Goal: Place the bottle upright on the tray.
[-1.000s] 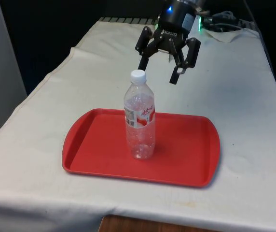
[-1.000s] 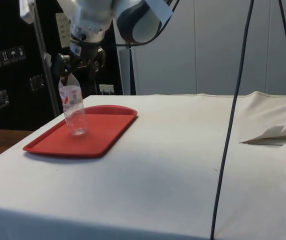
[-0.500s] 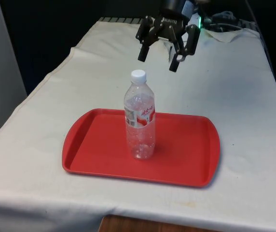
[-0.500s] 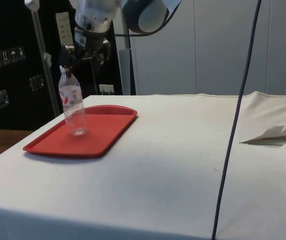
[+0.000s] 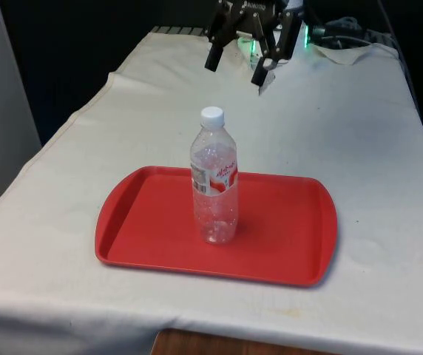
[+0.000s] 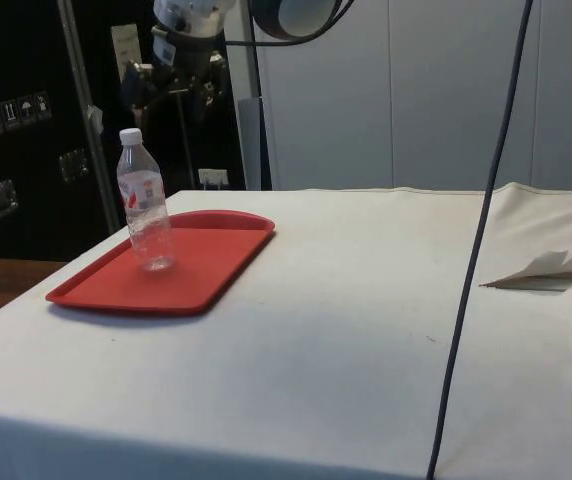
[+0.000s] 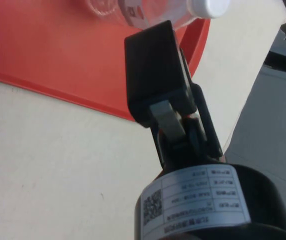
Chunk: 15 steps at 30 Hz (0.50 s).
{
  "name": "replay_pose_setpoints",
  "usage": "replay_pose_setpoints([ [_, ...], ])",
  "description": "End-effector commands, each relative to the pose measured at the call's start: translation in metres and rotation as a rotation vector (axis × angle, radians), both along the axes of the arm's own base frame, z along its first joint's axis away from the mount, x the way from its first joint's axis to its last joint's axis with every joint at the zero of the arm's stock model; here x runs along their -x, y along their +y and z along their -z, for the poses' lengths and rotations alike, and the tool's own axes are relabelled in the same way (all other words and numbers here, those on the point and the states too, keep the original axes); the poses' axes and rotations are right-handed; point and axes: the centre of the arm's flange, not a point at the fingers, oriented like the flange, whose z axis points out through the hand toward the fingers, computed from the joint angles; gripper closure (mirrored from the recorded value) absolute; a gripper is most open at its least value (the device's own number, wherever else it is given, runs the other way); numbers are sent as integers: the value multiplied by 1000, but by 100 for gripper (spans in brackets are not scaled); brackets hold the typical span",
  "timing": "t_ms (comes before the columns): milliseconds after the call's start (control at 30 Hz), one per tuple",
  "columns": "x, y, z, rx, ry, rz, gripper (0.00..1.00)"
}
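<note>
A clear plastic bottle (image 5: pixel 214 181) with a white cap and a red-and-white label stands upright near the middle of the red tray (image 5: pixel 145 222). From the side, the bottle (image 6: pixel 144 214) stands on the tray (image 6: pixel 206 262) too. My gripper (image 5: pixel 237 70) hangs open well above and behind the bottle, its fingers spread wide with nothing between them. The side view has the gripper (image 6: pixel 171 88) high above the tray. In the wrist view one black finger (image 7: pixel 155 75) crosses in front of the bottle (image 7: pixel 153 9) and the tray (image 7: pixel 58 55).
The tray lies near the table's front edge on the white cloth (image 5: pixel 359 148). A crumpled fold of cloth (image 6: pixel 551 265) lies at the side view's right. A dark cable (image 6: pixel 471 260) hangs across the side view.
My open gripper has risen away from the bottle's cap and moved back over the table. The bottle has stayed upright on the tray.
</note>
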Motion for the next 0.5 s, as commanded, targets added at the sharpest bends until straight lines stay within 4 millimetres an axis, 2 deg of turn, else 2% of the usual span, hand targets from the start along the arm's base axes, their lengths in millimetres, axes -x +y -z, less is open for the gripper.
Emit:
replay_pose_setpoints([
  [0,3,0,-5,-9,0,7,0],
  [33,0,-1,-3,1,-2,3,0],
  [467,7,-10,-36,1,-20,43,0],
])
